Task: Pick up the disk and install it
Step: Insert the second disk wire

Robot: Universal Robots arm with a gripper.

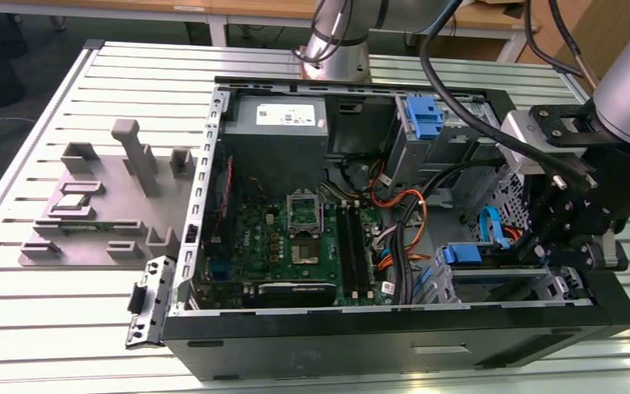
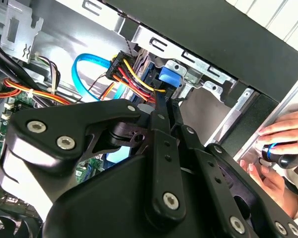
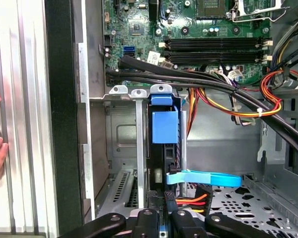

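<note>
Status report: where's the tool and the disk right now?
Tool low at the drive bay. Disk standing upright in the bay, blue carrier showing. Cable bundle close by; person's hands off to the side, clear of the case.

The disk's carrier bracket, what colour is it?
Blue, clearest in the first wrist view on the disk standing in its bay.

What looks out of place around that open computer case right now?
A person's hands are off to the side, clear of the case and the claw, which sits at the blue disk carrier in the drive bay. Otherwise nothing stands out.
</note>
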